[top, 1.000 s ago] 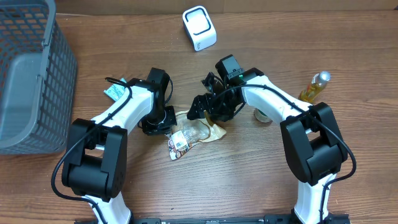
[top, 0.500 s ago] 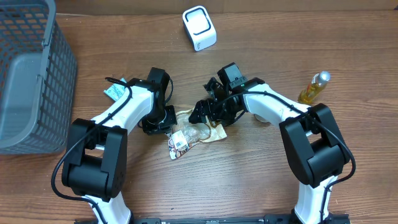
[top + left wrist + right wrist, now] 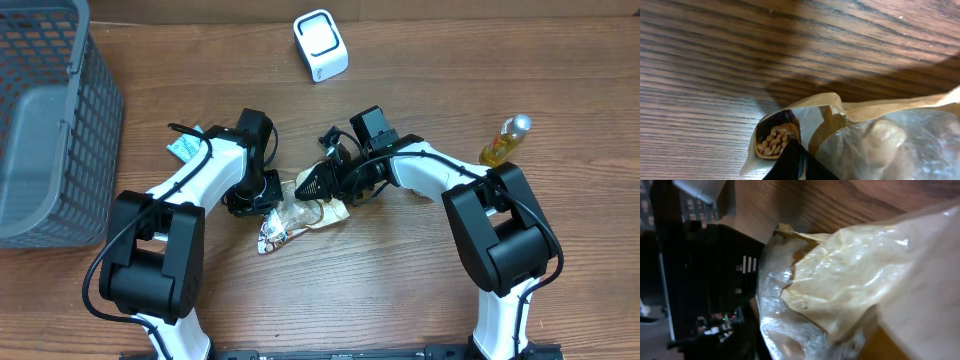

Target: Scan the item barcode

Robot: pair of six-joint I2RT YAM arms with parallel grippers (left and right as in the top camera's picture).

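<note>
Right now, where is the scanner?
Overhead view: the scanner stands at the far middle of the table, apart from the bag nearer the robot.

I can't read any text, brand or number from here. The snack bag (image 3: 300, 212) has a small white label (image 3: 270, 237) at its lower left end, but its dark marks are too small to make out. The teal packet (image 3: 183, 148) has printing I can't read either.
</note>
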